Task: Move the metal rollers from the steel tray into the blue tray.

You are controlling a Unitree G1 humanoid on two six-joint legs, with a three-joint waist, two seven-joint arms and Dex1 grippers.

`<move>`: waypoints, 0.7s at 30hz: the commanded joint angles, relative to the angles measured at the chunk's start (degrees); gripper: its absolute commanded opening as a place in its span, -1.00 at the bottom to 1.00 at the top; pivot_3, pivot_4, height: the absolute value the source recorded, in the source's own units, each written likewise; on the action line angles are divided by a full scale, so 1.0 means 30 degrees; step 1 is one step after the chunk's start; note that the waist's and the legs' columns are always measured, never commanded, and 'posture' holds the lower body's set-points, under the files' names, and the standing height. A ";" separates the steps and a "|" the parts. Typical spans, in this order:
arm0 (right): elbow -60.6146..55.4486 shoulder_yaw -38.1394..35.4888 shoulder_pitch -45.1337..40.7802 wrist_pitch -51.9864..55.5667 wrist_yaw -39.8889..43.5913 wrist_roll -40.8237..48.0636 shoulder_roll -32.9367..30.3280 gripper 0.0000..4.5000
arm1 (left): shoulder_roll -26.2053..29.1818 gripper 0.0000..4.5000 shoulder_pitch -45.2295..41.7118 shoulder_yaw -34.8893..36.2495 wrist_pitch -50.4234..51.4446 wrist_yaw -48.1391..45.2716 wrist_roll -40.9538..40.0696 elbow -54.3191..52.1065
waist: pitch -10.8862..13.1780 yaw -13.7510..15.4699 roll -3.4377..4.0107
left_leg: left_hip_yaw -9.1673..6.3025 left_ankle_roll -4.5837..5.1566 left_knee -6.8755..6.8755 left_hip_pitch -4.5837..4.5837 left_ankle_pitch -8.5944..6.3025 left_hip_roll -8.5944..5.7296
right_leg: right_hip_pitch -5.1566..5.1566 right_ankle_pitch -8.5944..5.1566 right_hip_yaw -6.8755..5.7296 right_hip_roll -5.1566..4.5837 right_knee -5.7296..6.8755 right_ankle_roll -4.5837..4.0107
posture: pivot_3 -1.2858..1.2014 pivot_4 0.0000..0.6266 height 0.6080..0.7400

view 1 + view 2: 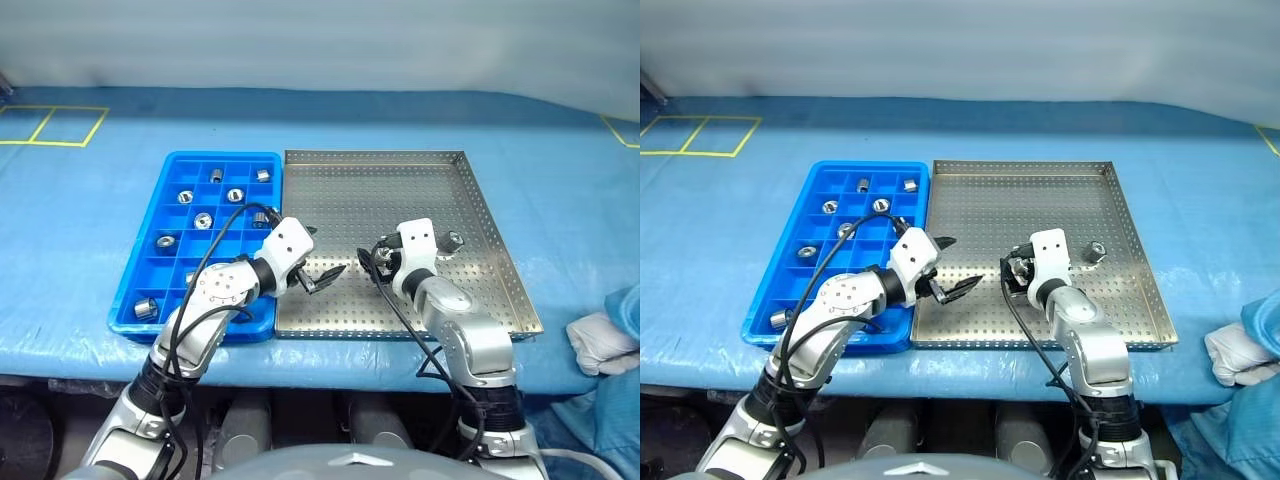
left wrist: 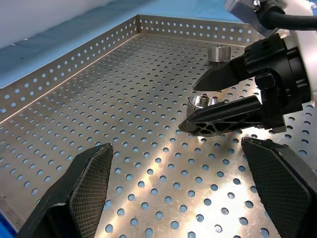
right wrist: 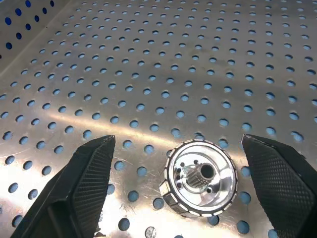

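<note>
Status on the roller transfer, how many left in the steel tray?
Mostly done: about eight rollers sit in the blue tray. In hand: the right gripper, open, straddles a roller on the steel tray; nothing is gripped. Another roller waits near the rim. Left gripper is open and empty. Two left.

A: The steel tray looks like brushed, perforated metal; the roller is glossy, with a ridged rim.

B: The blue tray is smooth plastic, and the fingers have matt, cross-hatched pads.
</note>
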 commanded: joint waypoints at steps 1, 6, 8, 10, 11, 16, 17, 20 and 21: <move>-0.0139 -0.0058 -0.0261 -0.0121 -0.0110 0.0150 0.0152 0.67 | 0.0099 1.00 -0.0094 0.0439 -0.0027 0.0161 0.0011 -0.0908 | 0.0000 0.0045 0.0000 | -0.0001 0.0000 0.0000 0.0001 0.0000 0.0001 | 0.0000 0.0000 -0.0001 0.0001 0.0000 0.0000 | 0.12 -0.52 1.00; -0.0066 0.0001 -0.0274 0.0060 -0.0236 0.0028 0.0118 0.10 | 0.0259 1.00 -0.0029 0.0489 0.0013 0.0191 -0.0037 -0.1020 | 0.0000 0.0091 0.0001 | -0.0001 0.0000 0.0000 0.0000 0.0000 0.0001 | 0.0000 0.0000 -0.0001 0.0001 0.0000 -0.0001 | 0.12 -0.52 1.00; -0.0067 -0.0083 -0.0313 0.0146 -0.0231 0.0051 0.0082 0.10 | 0.0289 1.00 -0.0026 0.0497 0.0027 0.0231 -0.0030 -0.1039 | -0.0001 0.0106 0.0001 | -0.0002 0.0000 0.0000 0.0000 0.0000 0.0001 | 0.0000 0.0000 -0.0002 0.0001 0.0001 -0.0001 | 0.12 -0.52 1.00; -0.0077 -0.0130 -0.0326 0.0189 -0.0120 0.0145 0.0039 0.03 | 0.0303 1.00 -0.0029 0.0504 0.0042 0.0269 -0.0036 -0.1072 | -0.0001 0.0120 0.0001 | -0.0002 0.0000 0.0000 0.0001 0.0000 0.0001 | 0.0000 0.0001 -0.0002 0.0002 0.0002 -0.0001 | 0.13 -0.52 1.00; -0.0089 -0.0043 -0.0331 0.0163 0.0055 0.0183 -0.0062 -0.05 | 0.0317 1.00 -0.0037 0.0518 0.0030 0.0270 -0.0046 -0.1081 | -0.0001 0.0131 0.0002 | -0.0002 0.0000 0.0000 0.0001 0.0000 0.0002 | 0.0000 0.0000 -0.0002 0.0002 0.0002 -0.0001 | 0.13 -0.52 1.00; -0.0395 0.0261 -0.0442 0.0221 0.0398 0.0176 -0.0373 -0.25 | 0.0430 1.00 0.0156 0.0701 0.0116 0.0427 -0.0105 -0.1405 | -0.0001 0.0159 0.0001 | -0.0001 0.0000 0.0000 0.0000 0.0000 0.0001 | 0.0000 0.0000 -0.0002 0.0002 0.0001 -0.0002 | 0.13 -0.52 1.00; -0.0416 0.0306 -0.0481 0.0224 0.0474 0.0203 -0.0410 -0.25 | 0.0452 1.00 0.0203 0.0754 0.0137 0.0444 -0.0118 -0.1455 | 0.0000 0.0165 0.0001 | -0.0001 0.0000 -0.0001 0.0000 0.0000 0.0002 | -0.0001 0.0000 -0.0001 0.0002 0.0001 -0.0002 | 0.14 -0.52 1.00; -0.0348 0.0515 -0.0637 0.0218 0.0636 0.0152 -0.0571 -0.25 | 0.0614 1.00 0.0498 0.1007 0.0280 0.0522 -0.0090 -0.1749 | -0.0001 0.0200 0.0002 | -0.0005 0.0000 -0.0001 0.0001 0.0000 0.0005 | -0.0001 0.0000 -0.0004 0.0004 0.0002 -0.0002 | 0.15 -0.52 1.00; -0.0371 0.0580 -0.0719 0.0222 0.0720 0.0161 -0.0616 -0.25 | 0.0686 1.00 0.0612 0.1124 0.0342 0.0565 -0.0091 -0.1880 | -0.0001 0.0204 0.0002 | -0.0005 0.0000 -0.0001 0.0001 0.0000 0.0004 | -0.0001 0.0000 -0.0005 0.0003 0.0003 -0.0003 | 0.16 -0.52 1.00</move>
